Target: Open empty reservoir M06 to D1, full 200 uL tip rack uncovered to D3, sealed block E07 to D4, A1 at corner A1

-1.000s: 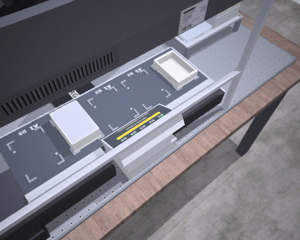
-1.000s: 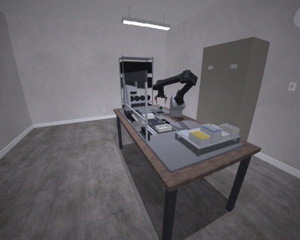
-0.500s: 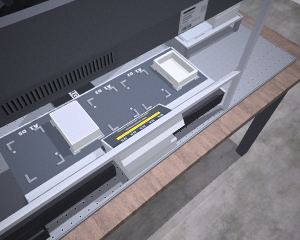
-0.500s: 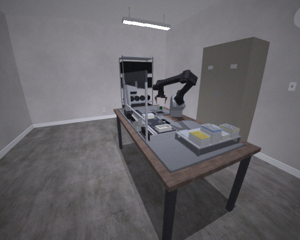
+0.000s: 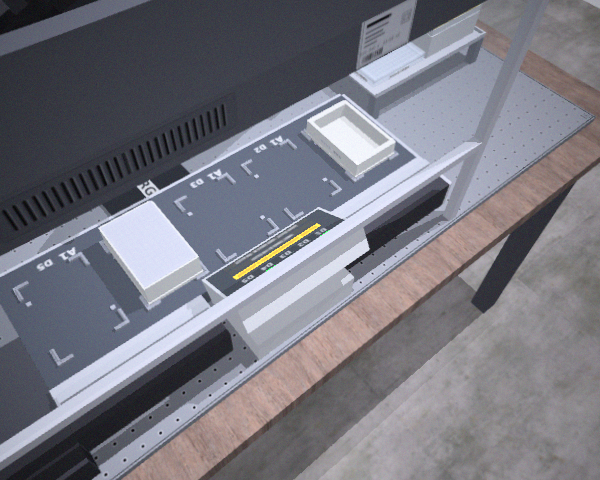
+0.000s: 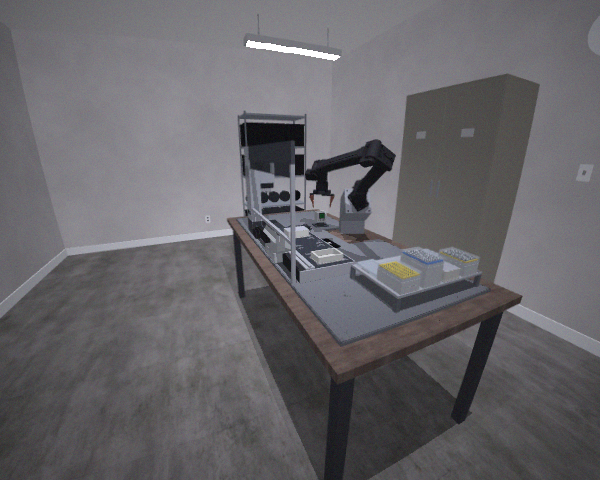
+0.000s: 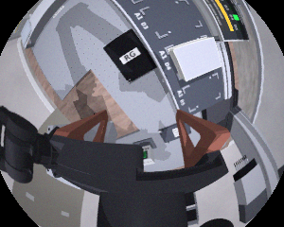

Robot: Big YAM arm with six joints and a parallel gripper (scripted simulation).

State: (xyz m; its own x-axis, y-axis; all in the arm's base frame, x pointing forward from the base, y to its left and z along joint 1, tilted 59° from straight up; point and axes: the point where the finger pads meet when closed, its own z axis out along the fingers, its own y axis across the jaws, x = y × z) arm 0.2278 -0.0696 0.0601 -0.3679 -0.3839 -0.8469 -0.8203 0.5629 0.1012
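Fingers spread wide, holding nothing, lower centre of wrist view. Reservoir [image 5: 351, 136] open at D1, upper right; sealed block [image 5: 150, 251] centre left in top view.

Grey walls [image 6: 135, 129], grey floor [image 6: 109, 361], beige cabinet [image 6: 460, 165], ceiling light [image 6: 291, 47]

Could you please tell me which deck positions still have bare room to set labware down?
Bare: D2 and D3, between the open white reservoir and the sealed white block; also D5, left of that block. The far shelf is crowded with tip racks.
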